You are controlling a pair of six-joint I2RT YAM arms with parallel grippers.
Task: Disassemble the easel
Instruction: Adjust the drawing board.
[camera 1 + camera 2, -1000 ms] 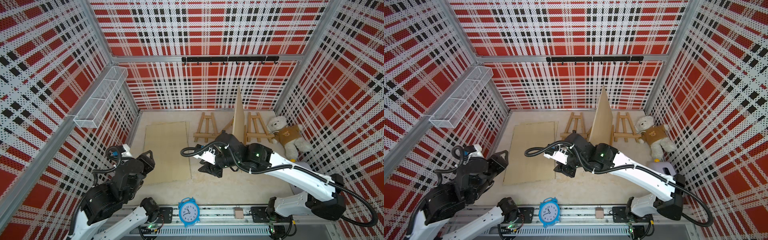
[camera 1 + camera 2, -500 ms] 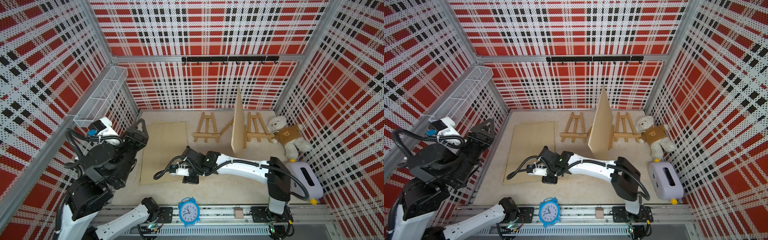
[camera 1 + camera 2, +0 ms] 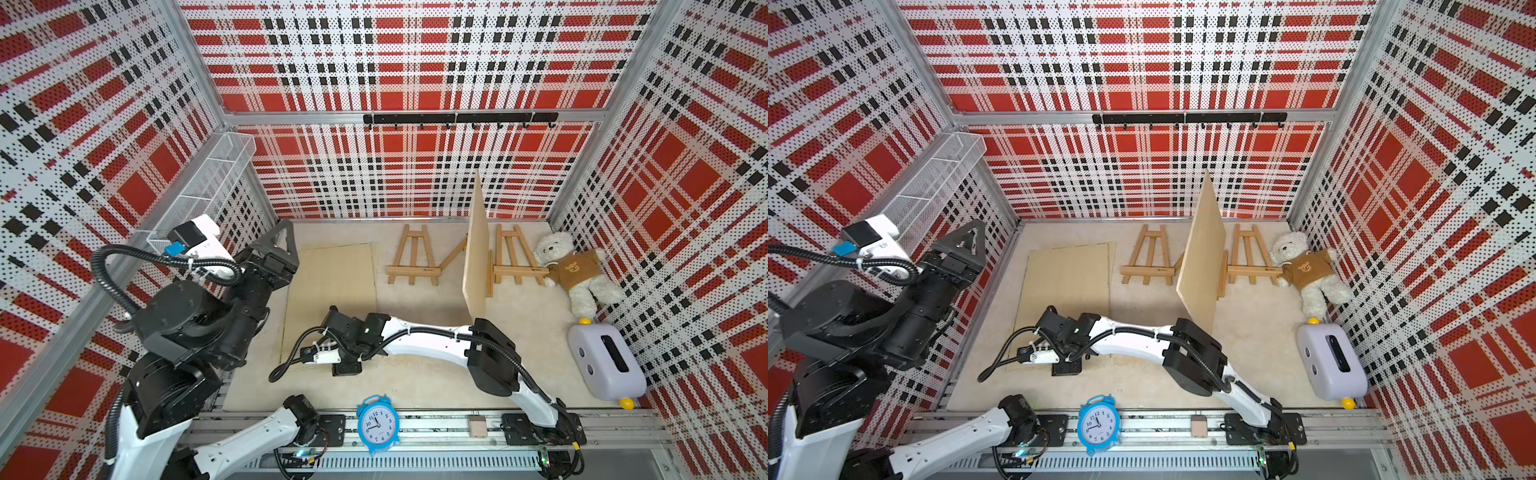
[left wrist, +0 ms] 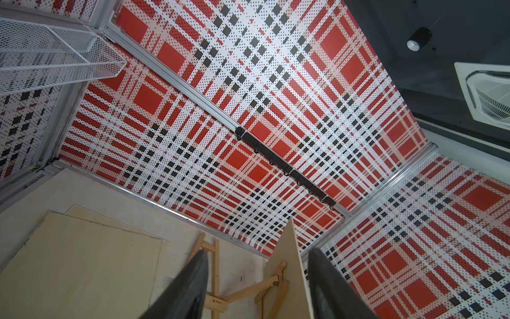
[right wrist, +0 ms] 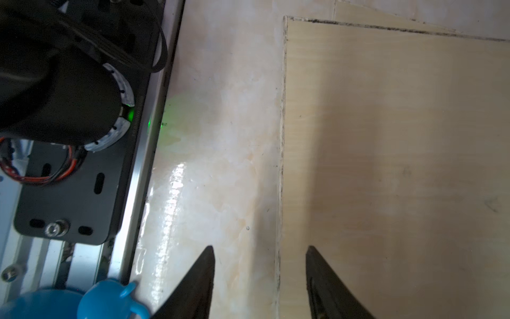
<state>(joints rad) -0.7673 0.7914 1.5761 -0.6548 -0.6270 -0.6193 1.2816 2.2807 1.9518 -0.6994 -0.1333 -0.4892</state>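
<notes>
In a top view the left gripper hangs raised, the easel and its upright board well ahead of its tips. Left wrist view: jaws apart, empty, that easel ahead between them. Right wrist view: right gripper spread, empty, poised across the edge of the flat board

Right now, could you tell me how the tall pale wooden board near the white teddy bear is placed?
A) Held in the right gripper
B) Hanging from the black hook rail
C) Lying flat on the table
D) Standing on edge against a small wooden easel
D: in a top view the tall pale wooden board stands on edge, propped on the small wooden easel.
</notes>
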